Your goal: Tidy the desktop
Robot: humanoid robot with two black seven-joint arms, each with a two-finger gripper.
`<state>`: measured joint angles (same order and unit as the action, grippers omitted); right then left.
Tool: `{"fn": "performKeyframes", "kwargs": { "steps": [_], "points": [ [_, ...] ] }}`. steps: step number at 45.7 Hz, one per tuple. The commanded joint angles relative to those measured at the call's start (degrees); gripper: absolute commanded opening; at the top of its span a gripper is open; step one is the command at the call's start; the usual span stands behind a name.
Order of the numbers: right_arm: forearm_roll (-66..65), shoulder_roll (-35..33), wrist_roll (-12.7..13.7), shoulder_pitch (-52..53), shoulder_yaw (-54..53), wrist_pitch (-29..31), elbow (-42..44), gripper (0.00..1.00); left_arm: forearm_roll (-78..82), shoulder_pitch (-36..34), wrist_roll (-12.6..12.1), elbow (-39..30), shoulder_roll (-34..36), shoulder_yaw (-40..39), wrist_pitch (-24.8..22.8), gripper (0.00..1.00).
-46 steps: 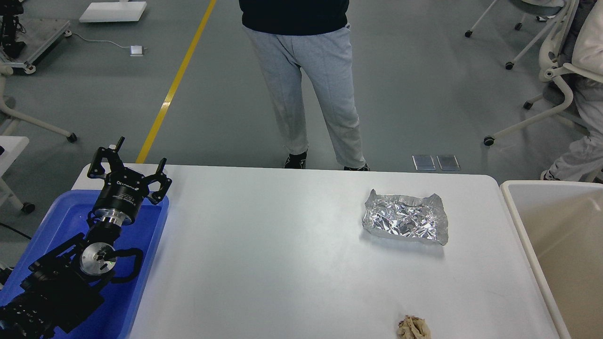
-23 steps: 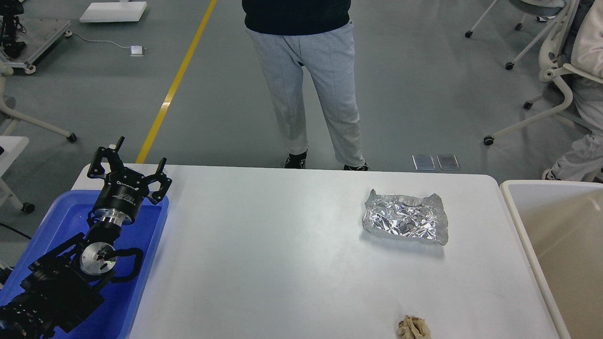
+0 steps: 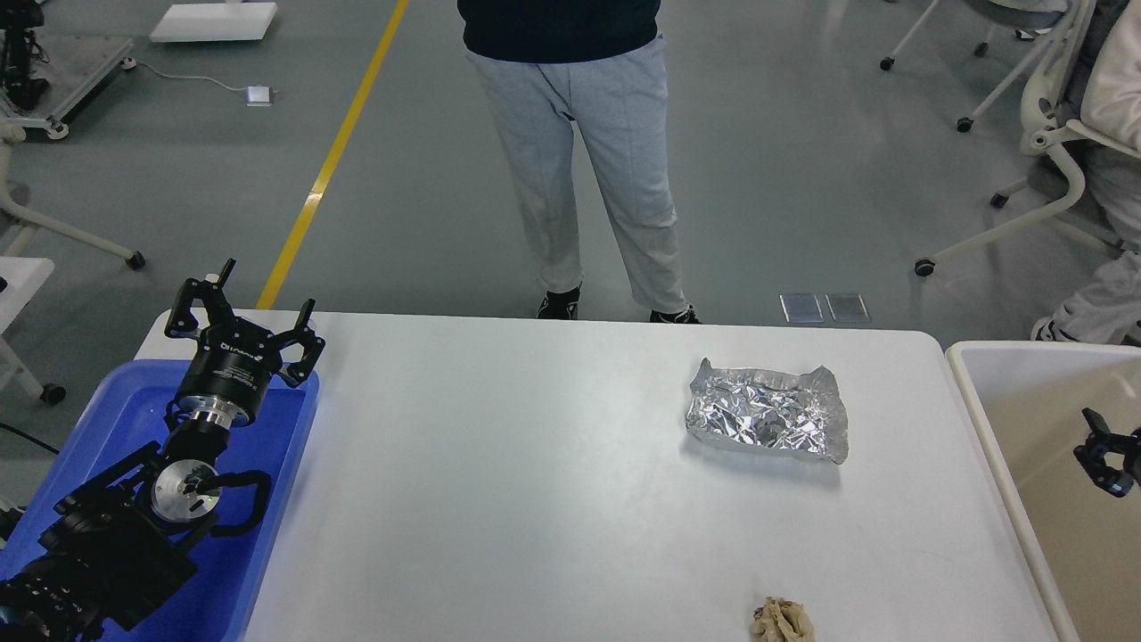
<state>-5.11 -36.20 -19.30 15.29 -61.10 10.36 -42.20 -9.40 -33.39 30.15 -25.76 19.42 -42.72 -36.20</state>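
The white desktop holds a crumpled sheet of silver foil at the back right and a small beige paper wad at the front edge. My left gripper is open and empty, held above the far end of the blue tray, far from both items. My right gripper shows only partly at the right edge, above the beige bin; its fingers cannot be told apart.
A person in grey trousers stands right behind the table's far edge. Office chairs stand at the back right. The blue tray lies on the table's left end and the beige bin off its right end.
My right gripper has come into view at the right edge, over the beige bin. The left arm, the foil and the paper wad have not moved.
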Motion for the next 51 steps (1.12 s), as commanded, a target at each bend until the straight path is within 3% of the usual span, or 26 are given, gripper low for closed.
{"fn": "performKeyframes", "kwargs": {
  "steps": [1, 13, 30, 51],
  "points": [
    [-14.57, 7.01, -0.03, -5.09, -15.71, 2.65, -12.29, 0.99, 0.0, -0.01, 0.0, 0.0, 0.0, 0.0, 0.07, 1.0],
    [-20.38, 15.19, -0.3, -4.13, -19.58, 2.21, -15.02, 0.99, 0.0, -0.01, 0.0, 0.0, 0.0, 0.0, -0.01, 1.0],
    [-22.75, 16.86, -0.47, -1.4, -19.85, -4.64, -14.32, 0.99, 0.0, -0.01, 0.0, 0.0, 0.0, 0.0, -0.01, 1.0],
    [-22.4, 17.57, -0.47, -1.75, -19.76, -4.82, -14.23, 0.99, 0.0, -0.01, 0.0, 0.0, 0.0, 0.0, -0.01, 1.0]
  ]
}}
